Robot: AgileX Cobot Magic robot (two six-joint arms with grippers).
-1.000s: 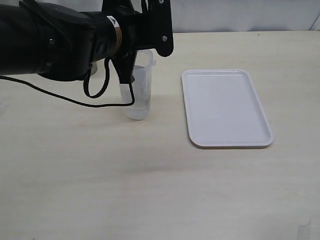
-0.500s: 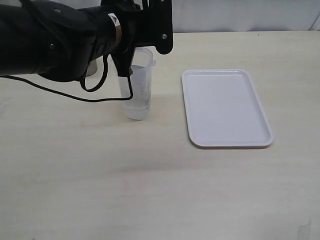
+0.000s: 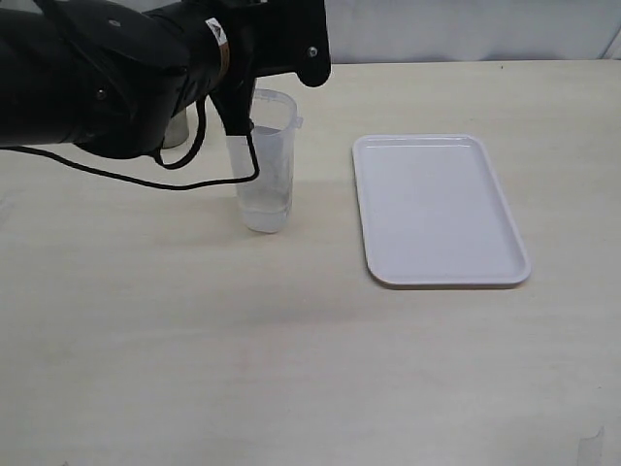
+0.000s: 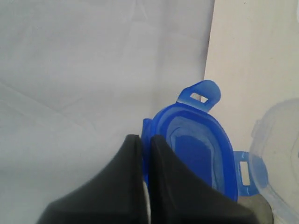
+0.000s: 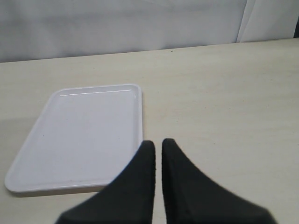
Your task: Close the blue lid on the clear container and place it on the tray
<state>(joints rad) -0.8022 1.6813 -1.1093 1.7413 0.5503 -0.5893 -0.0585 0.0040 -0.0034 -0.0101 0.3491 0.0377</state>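
The pale counter [image 3: 291, 369] carries everything, and the black left arm [image 3: 97, 78] reaches in over it. The tray [image 5: 88, 135] lies flat just ahead of the right fingers [image 5: 158, 142], off to 1 side; these are pressed together with only a slit between them and hold nothing. The clear container [image 3: 267, 184] stands upright and open-topped, close beside the left fingers [image 4: 145, 138]. The blue lid [image 4: 198, 149] sits right at those fingertips, 2 flaps showing. The left fingers are pinched nearly closed; whether they nip the lid's edge I cannot tell.
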